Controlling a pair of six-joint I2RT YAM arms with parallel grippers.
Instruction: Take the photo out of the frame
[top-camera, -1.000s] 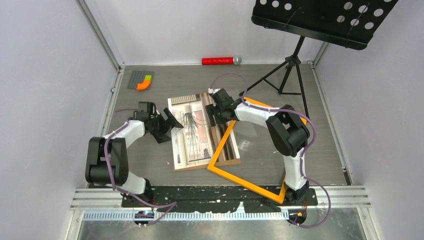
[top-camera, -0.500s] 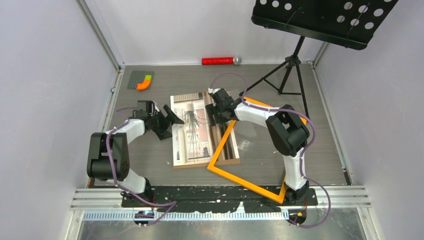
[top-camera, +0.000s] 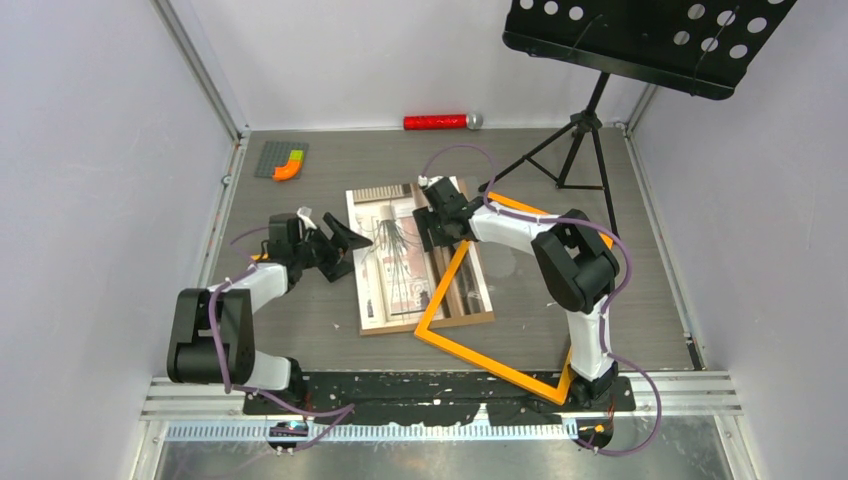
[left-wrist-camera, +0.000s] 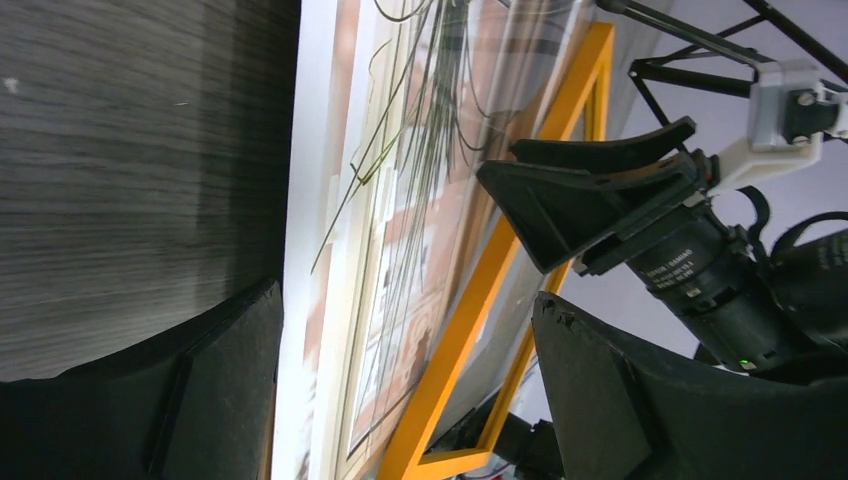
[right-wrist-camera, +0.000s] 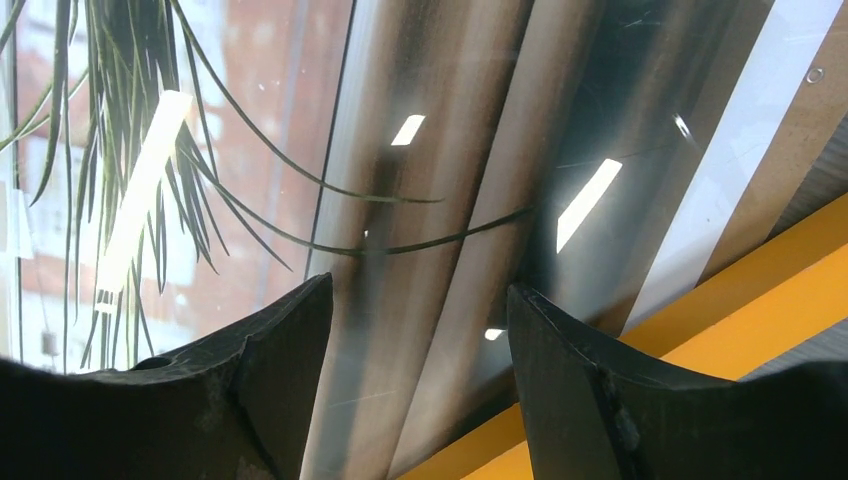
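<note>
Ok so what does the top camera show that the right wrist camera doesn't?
Only the top camera: the left gripper, the music stand, the red tube and the frame's full outline. Only the right wrist: glare streaks on the photo, close up. Both: the photo, the orange frame and the right gripper, open over the photo.

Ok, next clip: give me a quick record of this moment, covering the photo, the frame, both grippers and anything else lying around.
photo: face up on a brown backing board
frame: orange, skewed, its left rail crossing the photo's right part
left gripper: open, at the photo's left edge
right gripper: open, over the photo's far right part
task state: photo not yet clear of the frame
other: red cylinder, music stand, grey baseplate
</note>
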